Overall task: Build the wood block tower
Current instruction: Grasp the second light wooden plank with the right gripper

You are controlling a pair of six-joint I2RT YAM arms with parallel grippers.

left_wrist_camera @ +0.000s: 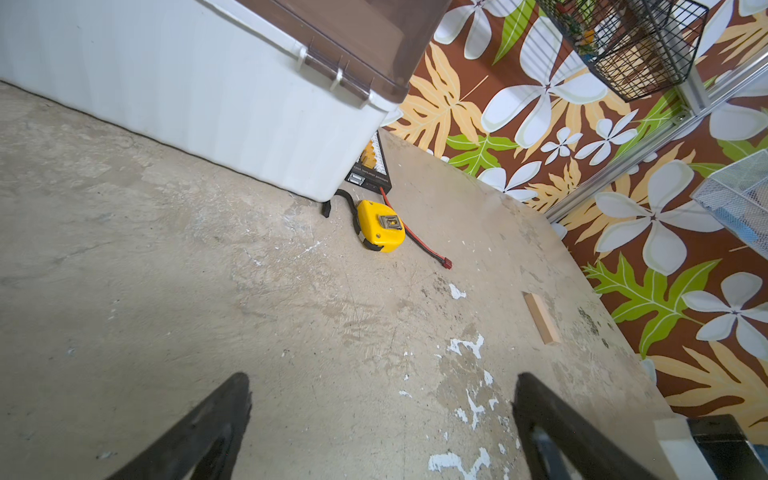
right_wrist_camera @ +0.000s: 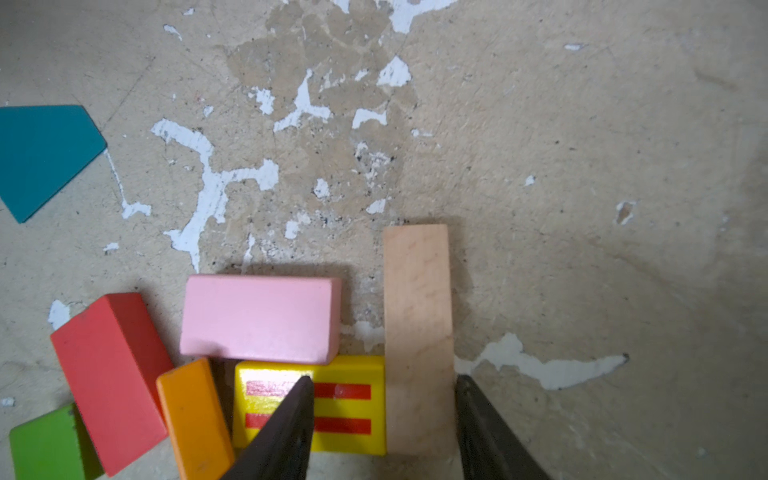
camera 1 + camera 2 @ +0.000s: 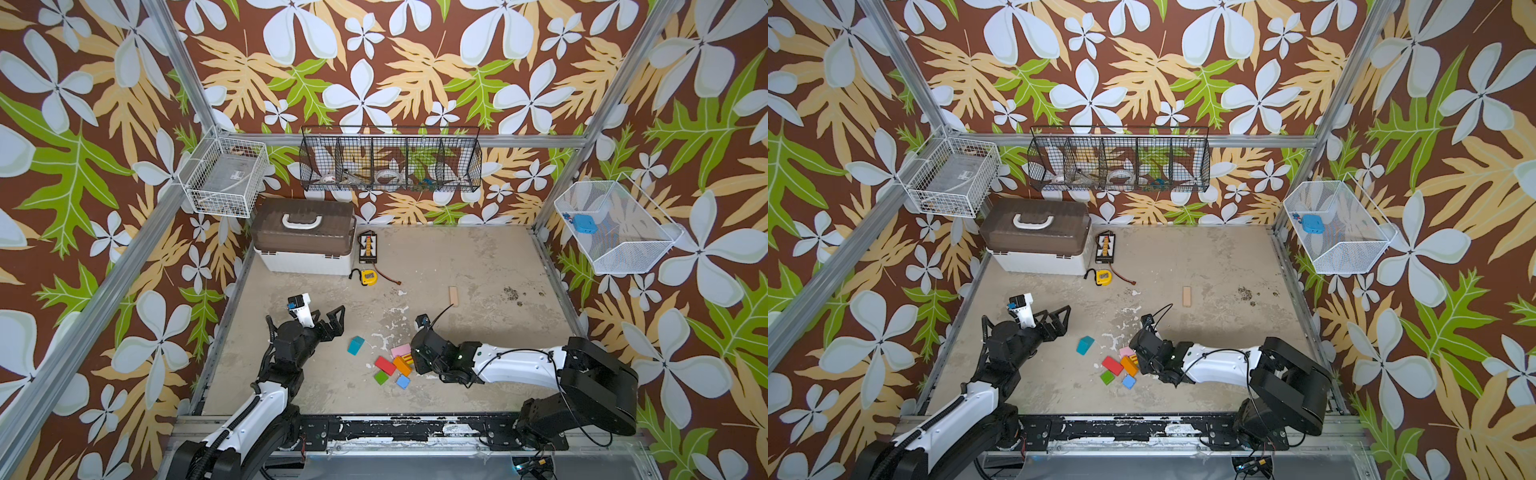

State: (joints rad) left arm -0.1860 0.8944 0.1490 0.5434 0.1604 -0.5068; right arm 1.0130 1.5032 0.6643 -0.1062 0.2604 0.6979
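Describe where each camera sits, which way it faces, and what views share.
Top views: high at the front, looking down toward the back wall; left arm, right arm, left gripper and right gripper show.
Left wrist: low, facing the white box and tape measure; its spread fingers show.
Right wrist: looking down on the wood blocks; its fingers straddle a plain plank.
Shared: tape measure in left wrist and both top views; teal block in right wrist and both top views.

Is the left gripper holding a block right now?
No, the left gripper is open over the floor, with nothing between its jaws.
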